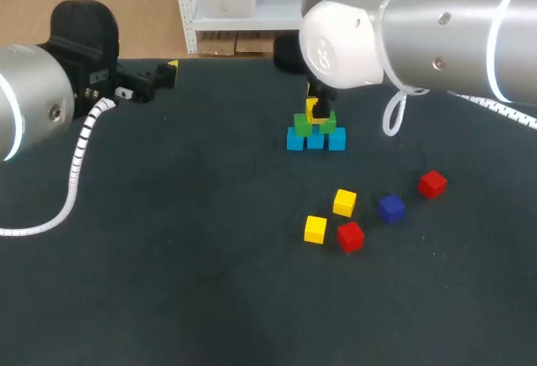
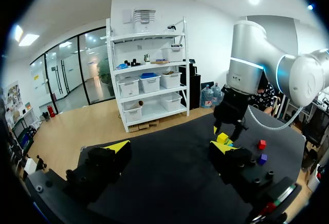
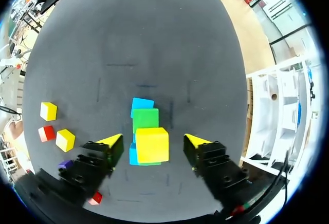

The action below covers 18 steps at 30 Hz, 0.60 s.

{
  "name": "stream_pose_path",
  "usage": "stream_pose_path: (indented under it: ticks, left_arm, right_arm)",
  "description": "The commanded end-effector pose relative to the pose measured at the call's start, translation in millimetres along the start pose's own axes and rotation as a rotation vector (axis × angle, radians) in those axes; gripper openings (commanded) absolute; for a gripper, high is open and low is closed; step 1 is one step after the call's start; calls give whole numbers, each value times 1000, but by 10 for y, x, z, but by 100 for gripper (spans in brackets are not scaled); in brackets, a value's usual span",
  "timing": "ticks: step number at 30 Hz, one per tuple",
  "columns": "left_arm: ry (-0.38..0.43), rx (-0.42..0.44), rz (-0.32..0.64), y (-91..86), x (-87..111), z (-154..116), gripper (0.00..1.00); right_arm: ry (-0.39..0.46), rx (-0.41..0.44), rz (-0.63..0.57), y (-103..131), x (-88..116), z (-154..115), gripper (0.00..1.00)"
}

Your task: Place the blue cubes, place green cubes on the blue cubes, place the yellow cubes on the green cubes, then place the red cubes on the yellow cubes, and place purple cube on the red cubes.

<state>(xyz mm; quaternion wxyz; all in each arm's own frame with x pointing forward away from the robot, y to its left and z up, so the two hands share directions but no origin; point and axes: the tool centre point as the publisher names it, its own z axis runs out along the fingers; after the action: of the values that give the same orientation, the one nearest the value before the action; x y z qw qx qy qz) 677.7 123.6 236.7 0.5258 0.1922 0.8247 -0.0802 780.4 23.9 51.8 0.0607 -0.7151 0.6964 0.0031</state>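
Note:
A row of three blue cubes (image 1: 315, 141) stands at the table's far middle, with two green cubes (image 1: 303, 124) on top. One yellow cube (image 1: 317, 112) (image 3: 152, 145) rests on the green ones (image 3: 145, 119). My right gripper (image 1: 319, 101) (image 3: 154, 142) hangs straight over the stack, open, with a gap between each finger and the yellow cube. Loose on the table to the front right lie two yellow cubes (image 1: 344, 202) (image 1: 315, 229), two red cubes (image 1: 350, 237) (image 1: 432, 184) and a purple cube (image 1: 391, 208). My left gripper (image 1: 164, 75) (image 2: 169, 149) is open and empty at the far left.
The dark table (image 1: 168, 240) stretches wide on the left and in front. My right arm (image 1: 419, 30) crosses above the far right of the table and hides part of the stack's back side.

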Motion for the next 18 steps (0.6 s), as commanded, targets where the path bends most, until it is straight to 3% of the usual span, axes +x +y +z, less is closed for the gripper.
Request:
stream_pose_path:
  ticks: [1,10,18]
  left_arm:
    - [-8,-6,-2,-14,15,13,100]
    - [-8,-6,-2,-14,15,13,100]
    - [-8,-6,-2,-14,15,13,100]
  right_arm:
    - [-13,0,12,7,44,-85,100]
    - [-60,44,63,77,192,-421,100]
    - [-149,76,194,391,493,-571,100]
